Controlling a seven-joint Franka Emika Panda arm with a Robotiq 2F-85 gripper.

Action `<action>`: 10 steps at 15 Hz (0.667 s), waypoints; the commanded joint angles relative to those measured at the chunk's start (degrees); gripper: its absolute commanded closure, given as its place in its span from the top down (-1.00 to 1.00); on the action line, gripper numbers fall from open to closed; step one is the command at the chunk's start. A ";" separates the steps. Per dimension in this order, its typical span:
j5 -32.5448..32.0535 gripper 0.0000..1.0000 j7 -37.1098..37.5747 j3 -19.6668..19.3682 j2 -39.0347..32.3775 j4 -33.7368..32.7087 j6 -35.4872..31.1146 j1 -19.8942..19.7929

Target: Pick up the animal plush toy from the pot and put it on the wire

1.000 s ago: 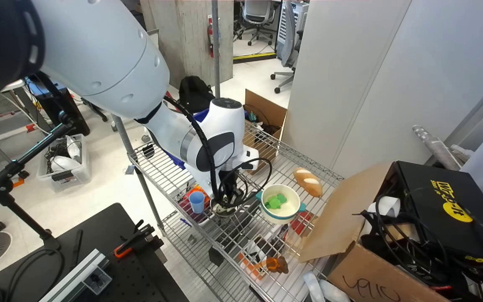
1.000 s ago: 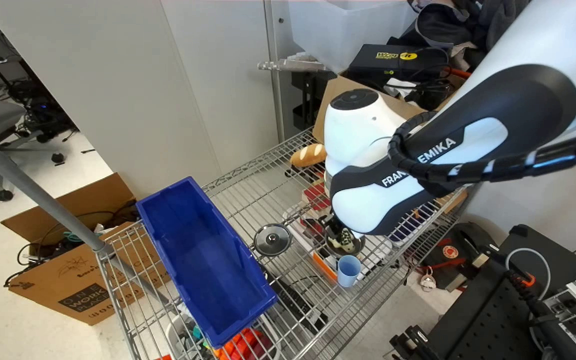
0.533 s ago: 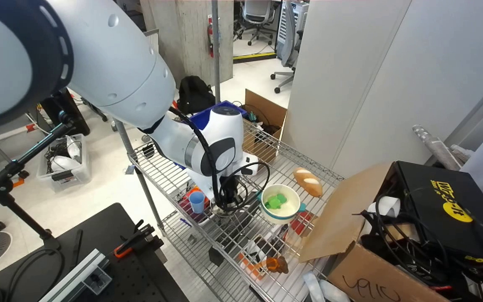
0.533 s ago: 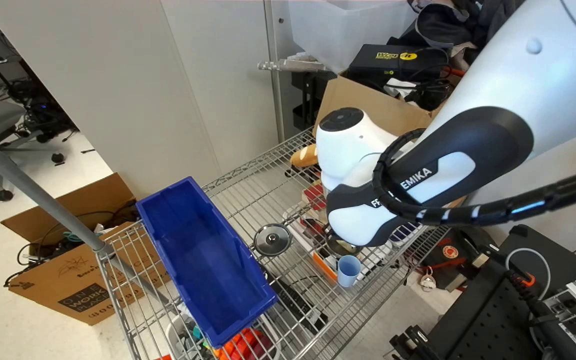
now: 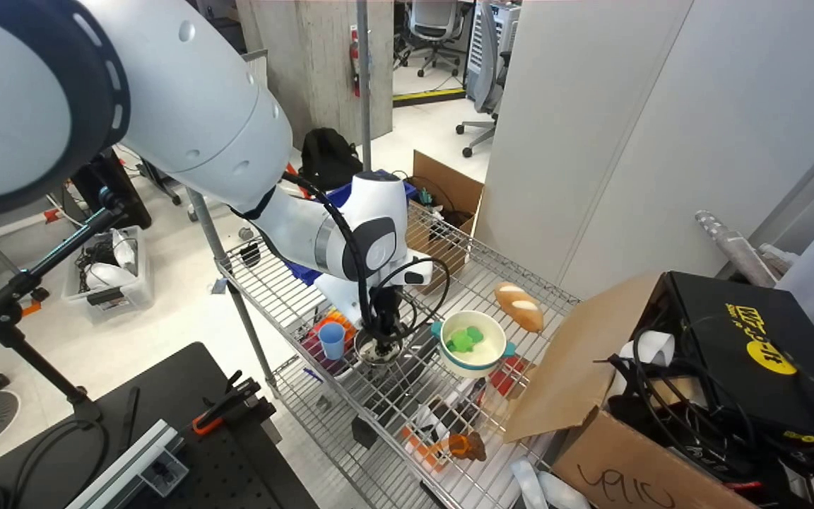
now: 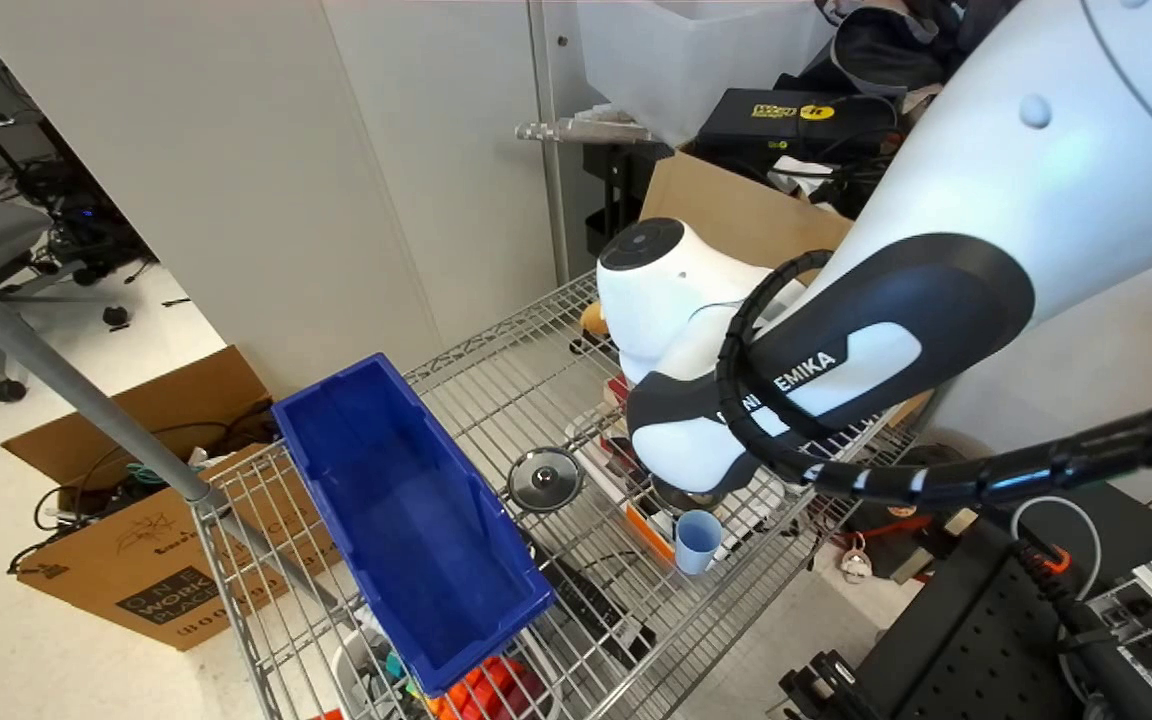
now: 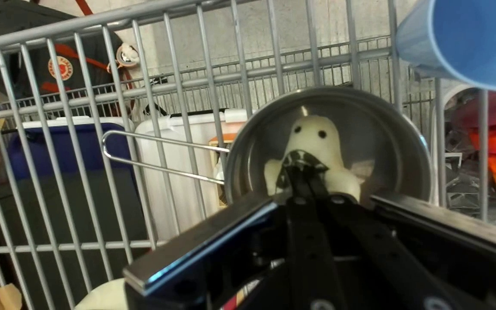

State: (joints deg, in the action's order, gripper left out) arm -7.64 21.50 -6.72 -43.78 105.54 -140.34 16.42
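Note:
The animal plush toy [image 7: 317, 137], cream with two black eyes and a dark spotted patch, lies in the silvery metal pot [image 7: 413, 146] in the wrist view. My gripper [image 7: 303, 172] reaches into the pot from above, its fingertips together at the spotted patch, whose cloth bunches around them. The gripper hides the toy's lower part. The wire [image 7: 166, 87] is the silver grid shelf beneath the pot; its far edge [image 5: 493, 252] shows in an exterior view. In both exterior views the arm covers most of the toy, and the pot [image 6: 686, 503] peeks out below the wrist.
Close beside the pot stands a light blue cup [image 5: 332, 341]. A cream-and-teal bowl [image 5: 474, 364] and a bread loaf [image 5: 520, 307] are on the shelf too. A metal lid [image 6: 544, 480] lies near a blue tray [image 6: 406, 530]. An open cardboard box [image 5: 555, 367] flanks the shelf.
The jaws have come together at the toy. In the exterior views the wrist first dipped toward the pot, then shifted slightly sideways and rose a little. The pot and cup have stayed put.

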 commanded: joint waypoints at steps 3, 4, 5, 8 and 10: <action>1.14 -0.99 -2.37 2.50 3.78 1.76 1.32 -2.11; 1.61 -0.99 -3.24 3.18 4.63 2.27 1.53 -2.68; 2.22 -0.99 -4.36 4.07 5.87 3.19 1.56 -3.43; 3.43 -0.99 -6.25 5.58 9.81 5.98 0.89 -4.99; 3.86 -0.99 -5.78 5.67 11.32 6.00 0.55 -5.25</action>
State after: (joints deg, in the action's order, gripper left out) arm -5.22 17.05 -2.37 -36.98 108.98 -140.30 12.68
